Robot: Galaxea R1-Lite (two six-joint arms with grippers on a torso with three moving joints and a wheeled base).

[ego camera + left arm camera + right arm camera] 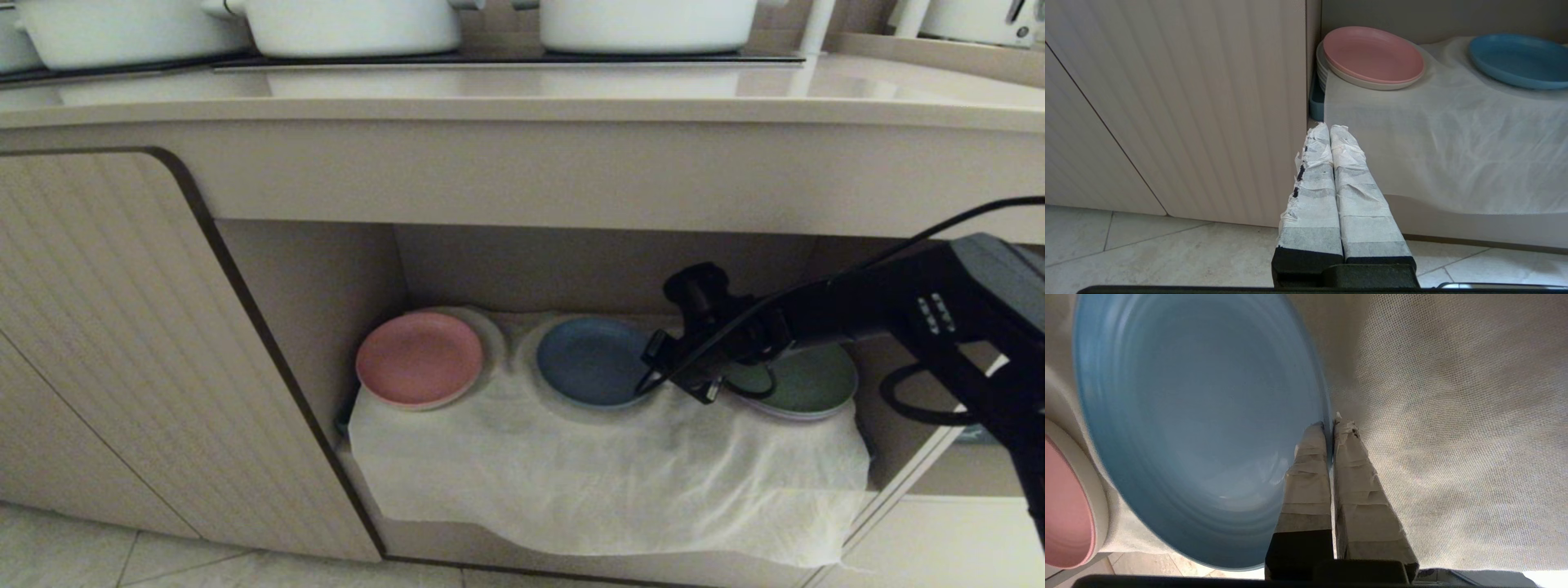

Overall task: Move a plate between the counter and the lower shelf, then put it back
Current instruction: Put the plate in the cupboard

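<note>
Left gripper low by the ribbed cabinet door, taped fingers pressed together, empty. Farther in, right gripper clamped on the rim of the blue plate, middle of the cloth-covered lower shelf, between pink plate and green plate. Counter above.

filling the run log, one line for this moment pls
right gripper: jaws shut on blue plate rim | plate: on lower shelf cloth | left gripper: shut, parked
</note>
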